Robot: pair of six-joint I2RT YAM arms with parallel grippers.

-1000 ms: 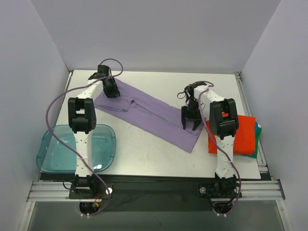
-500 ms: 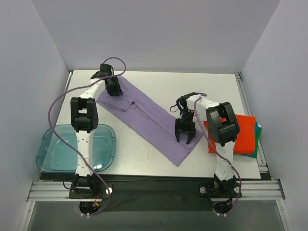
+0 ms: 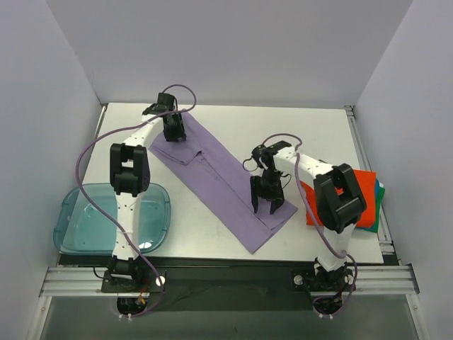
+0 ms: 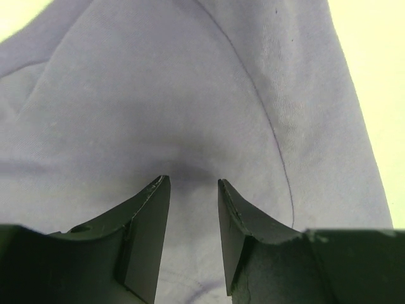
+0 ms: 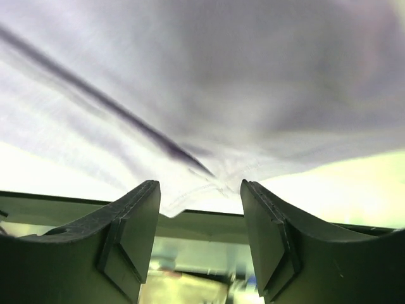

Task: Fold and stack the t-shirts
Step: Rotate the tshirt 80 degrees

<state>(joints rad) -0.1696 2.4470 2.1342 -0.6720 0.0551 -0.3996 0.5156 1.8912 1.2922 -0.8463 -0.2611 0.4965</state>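
Note:
The lavender t-shirt [image 3: 212,177] lies folded into a long strip that runs diagonally from the back left to the front middle of the table. My left gripper [image 3: 175,133] rests on its far end. In the left wrist view the jaws [image 4: 193,180] stand a little apart, tips pressed onto the flat cloth [image 4: 190,95]. My right gripper [image 3: 265,207] is open over the strip's near end. In the right wrist view [image 5: 199,183] the cloth's hem [image 5: 221,76] lies just beyond the fingertips. The orange-red shirt [image 3: 364,202] lies folded at the right, with a green edge [image 3: 381,191] under it.
A translucent blue tray [image 3: 85,227] sits at the front left, partly under the left arm. The right arm's elbow hangs over the orange-red shirt. The table's front edge [image 3: 226,258] runs just beyond the lavender strip's near corner. Grey walls enclose the table.
The right gripper moved left and toward the front, and the strip's near end swung with it. The left gripper shifted right along the back. The strip now lies steeper.

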